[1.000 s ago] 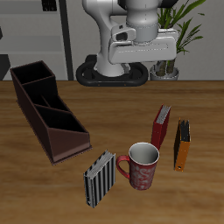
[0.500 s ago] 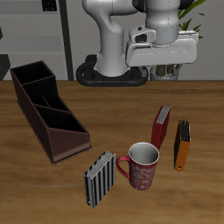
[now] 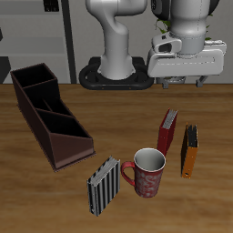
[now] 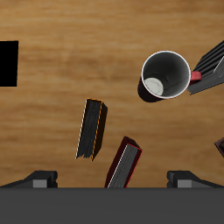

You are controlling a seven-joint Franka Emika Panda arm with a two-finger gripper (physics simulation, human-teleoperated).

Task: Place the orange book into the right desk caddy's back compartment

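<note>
Nearest the front edge of the counter (image 3: 27, 200) stands the striped book (image 3: 103, 187), upright and a little turned, and just beside it is the mug (image 3: 146, 173), red with a white pattern and a pale inside, its handle toward the striped book. A little farther back stands the orange book (image 3: 190, 150), upright on its edge with the dark page edges up, and next to it, apart but near, the red book (image 3: 167, 132) leans slightly. In the wrist view the orange book (image 4: 91, 129) and the red book (image 4: 123, 164) appear from above as two narrow dark slabs with coloured edges, not touching each other, and the mug (image 4: 164, 76) shows its round open mouth. On the other side of the counter lies the caddy (image 3: 49, 113), long and dark brown, running from near the front toward the back; its back compartment (image 3: 30, 76) is the rectangular section at the far end, and nothing is seen in it. The orange book is well apart from the caddy, with the mug and the red book between them. Above the counter, behind the two books, hangs the gripper (image 3: 183, 83), holding nothing; its jaws are spread wide, as the two dark fingertips (image 4: 39, 179) at the edge of the wrist view stand far from each other. Behind it rises the white arm on its dark base (image 3: 114, 76).
</note>
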